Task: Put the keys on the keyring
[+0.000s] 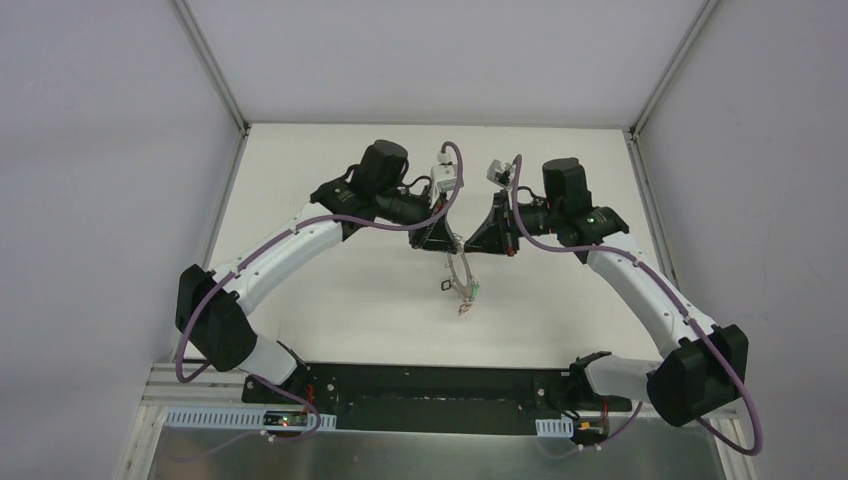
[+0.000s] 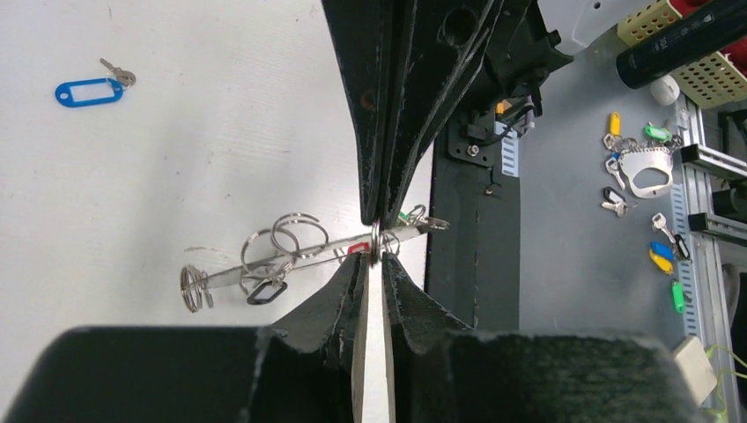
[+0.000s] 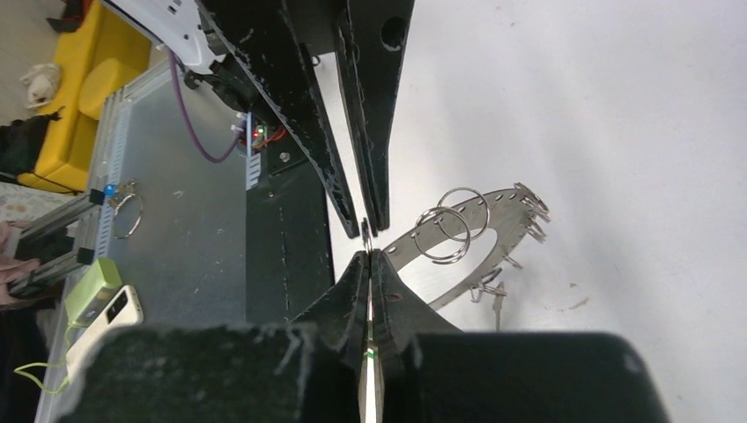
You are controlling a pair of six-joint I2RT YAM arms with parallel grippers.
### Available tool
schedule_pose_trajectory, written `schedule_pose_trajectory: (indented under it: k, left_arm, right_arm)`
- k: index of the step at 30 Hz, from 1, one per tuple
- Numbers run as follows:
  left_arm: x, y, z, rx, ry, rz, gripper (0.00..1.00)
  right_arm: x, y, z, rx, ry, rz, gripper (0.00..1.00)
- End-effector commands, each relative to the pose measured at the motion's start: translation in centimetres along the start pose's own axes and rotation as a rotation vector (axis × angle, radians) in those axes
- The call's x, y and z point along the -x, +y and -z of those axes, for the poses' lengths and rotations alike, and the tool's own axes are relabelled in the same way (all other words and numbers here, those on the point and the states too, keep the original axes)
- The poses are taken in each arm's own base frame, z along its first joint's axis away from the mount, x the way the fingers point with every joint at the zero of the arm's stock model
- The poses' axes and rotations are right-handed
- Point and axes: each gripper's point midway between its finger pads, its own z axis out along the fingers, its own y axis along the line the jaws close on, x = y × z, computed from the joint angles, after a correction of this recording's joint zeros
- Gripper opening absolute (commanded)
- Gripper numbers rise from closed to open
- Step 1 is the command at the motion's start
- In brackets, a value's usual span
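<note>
The keyring (image 1: 458, 278) is a flat grey metal ring with small loops, held up above the table between both grippers. My left gripper (image 2: 377, 257) is slightly open around a small loop at the keyring's rim (image 2: 299, 258). My right gripper (image 3: 370, 254) meets it tip to tip and is shut. A green sliver shows between the right gripper's fingers: a green tag hanging lower on the keyring. A black-tagged key (image 2: 266, 292) and a red tag (image 2: 357, 249) hang on the keyring. A blue-tagged key (image 2: 88, 92) lies loose on the white table.
Two larger split rings (image 3: 449, 227) hang on the keyring (image 3: 498, 201). The black base rail (image 2: 476, 247) runs along the table's near edge. Beyond it, several spare tagged keys and another ring (image 2: 643, 172) lie on a grey surface.
</note>
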Motion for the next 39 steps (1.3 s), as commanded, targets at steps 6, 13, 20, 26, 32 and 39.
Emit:
schedule_pose_trajectory:
  k: [6,13,20,26,32,39]
  left_arm:
    - [1.1,-0.7,2.6,0.023,-0.008,-0.219,0.2]
    - [1.1,-1.3,2.8,0.006,-0.038,-0.253,0.23]
    - [1.2,-1.6,2.5,-0.021,-0.063,-0.267,0.25]
    - [1.3,-1.2,1.7,-0.054,-0.069,-0.266,0.27]
    - [1.3,-0.7,1.2,-0.06,-0.063,-0.252,0.27]
    - [1.1,-0.5,0.7,-0.072,-0.056,-0.23,0.22]
  right_arm:
    - [1.9,1.0,0.2,-0.066,0.074,0.149,0.0]
    - [1.4,1.1,-0.6,-0.056,0.095,0.137,0.0]
    - [1.2,1.0,-1.0,-0.039,0.084,0.119,0.0]
    - [1.1,1.2,-1.2,-0.014,0.081,0.102,0.0]
    - [0.9,1.2,-1.4,-0.007,0.08,0.095,0.0]
    - [0.8,1.1,-1.4,-0.01,0.077,0.097,0.0]
